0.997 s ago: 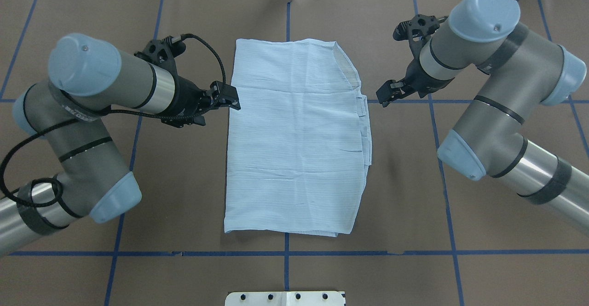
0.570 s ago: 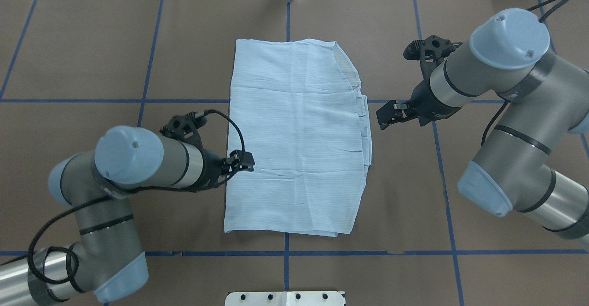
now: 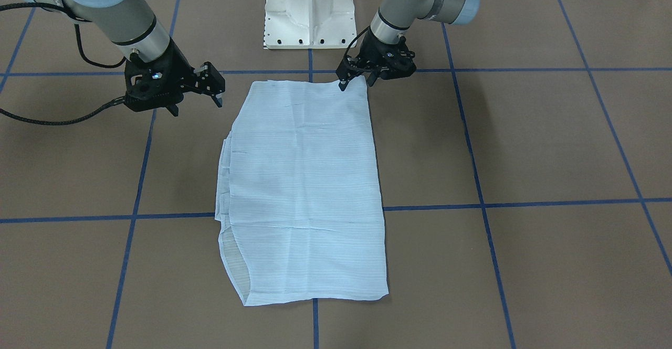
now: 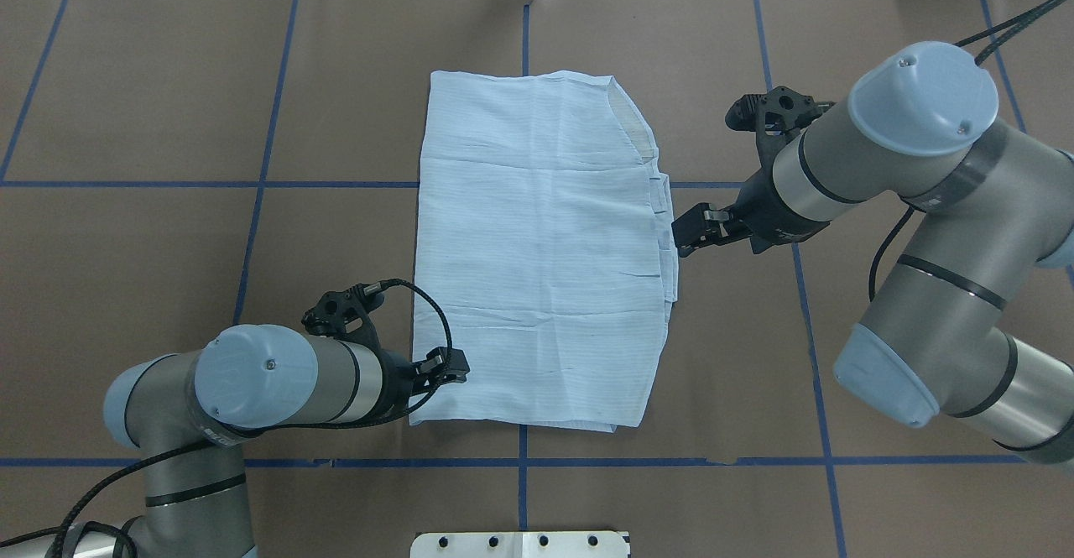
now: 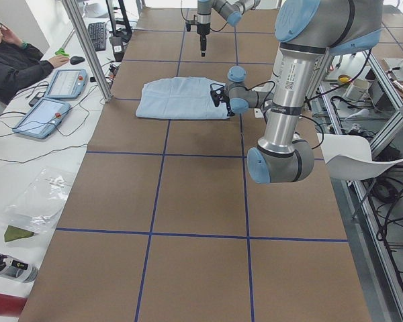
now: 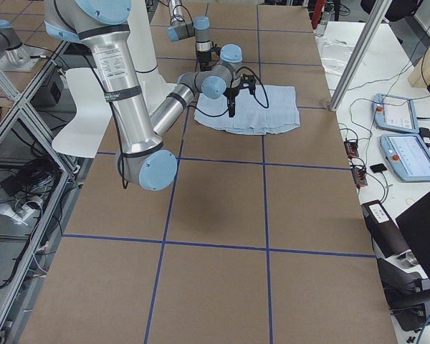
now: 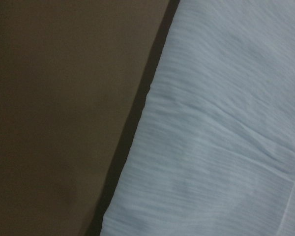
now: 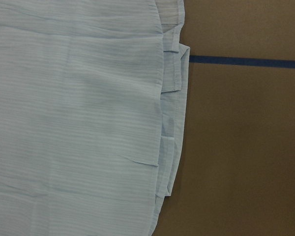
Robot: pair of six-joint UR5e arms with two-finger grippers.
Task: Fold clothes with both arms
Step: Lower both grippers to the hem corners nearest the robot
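The clothes are one light-blue striped shirt [image 4: 537,247], folded into a flat rectangle in the middle of the brown table [image 3: 302,181]. Its layered placket edges lie along the right side [image 8: 169,98]. My left gripper [image 4: 449,367] hovers over the shirt's near-left corner [image 3: 355,82], open and holding nothing. The left wrist view shows only the shirt's edge [image 7: 211,147] and brown table. My right gripper [image 4: 681,237] is open just off the middle of the shirt's right edge [image 3: 202,99], holding nothing.
The white pedestal base [image 3: 310,8] stands close behind the shirt's near edge. Blue tape lines [image 4: 252,183] cross the brown table cover. A seated person [image 5: 13,60] and tablets [image 5: 57,84] are beyond the far side.
My left arm has swept along the shirt's left edge, from about its middle to the near-left corner. My right gripper has come nearer and closer to the shirt's right edge.
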